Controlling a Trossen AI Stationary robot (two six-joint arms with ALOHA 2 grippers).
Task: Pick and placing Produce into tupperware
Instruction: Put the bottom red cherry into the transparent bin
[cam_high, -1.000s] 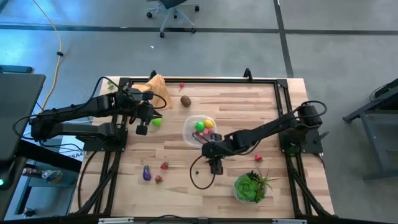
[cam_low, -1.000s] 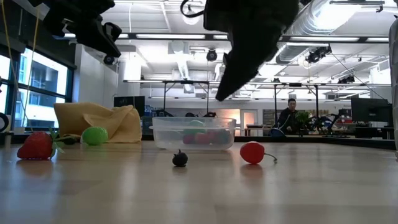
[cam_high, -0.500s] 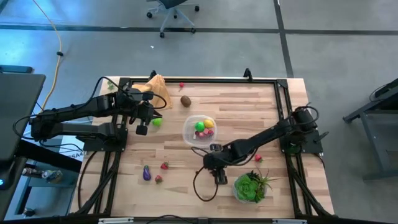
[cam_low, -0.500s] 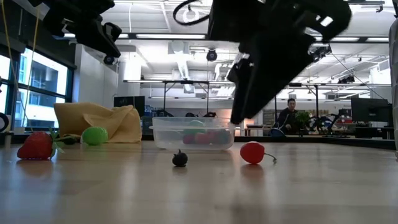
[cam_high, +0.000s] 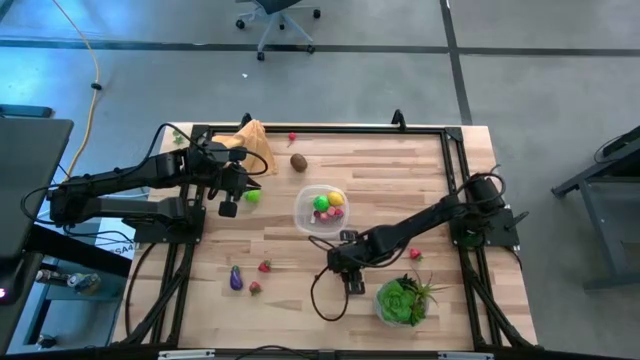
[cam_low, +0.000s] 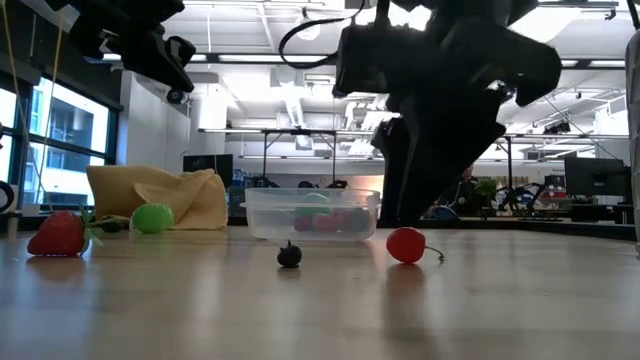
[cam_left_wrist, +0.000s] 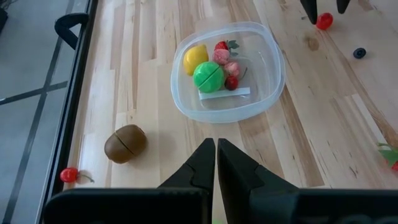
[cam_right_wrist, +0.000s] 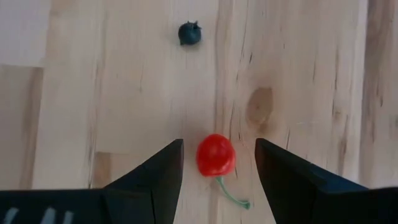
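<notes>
The right gripper (cam_right_wrist: 219, 163) is held above the desk (cam_high: 440, 180) in its front-middle area, fingers spread apart, with a red cherry (cam_right_wrist: 215, 155) lying on the wood between them and not seen to be touched; its green stem trails toward the gripper. A small dark blueberry (cam_right_wrist: 189, 33) lies just beyond the cherry. In the low view the cherry (cam_low: 405, 245) and blueberry (cam_low: 289, 255) rest on the desk in front of the tupperware (cam_low: 312, 212). A leafy green plant (cam_high: 403, 300) stands near the front right edge. A purple eggplant (cam_high: 236, 279) and two red strawberries (cam_high: 265, 266) lie toward the front left. The tupperware (cam_high: 320, 210) sits near the desk's centre, holding a lemon (cam_left_wrist: 195, 59), a lime (cam_left_wrist: 208, 76) and red berries (cam_left_wrist: 225, 57). The left gripper (cam_left_wrist: 216, 147), fingers pressed together and holding nothing, hovers near the left edge beside a second lime (cam_high: 252, 197). A kiwi (cam_high: 298, 162) and an orange-tan cloth (cam_high: 255, 142) lie toward the far left corner.
</notes>
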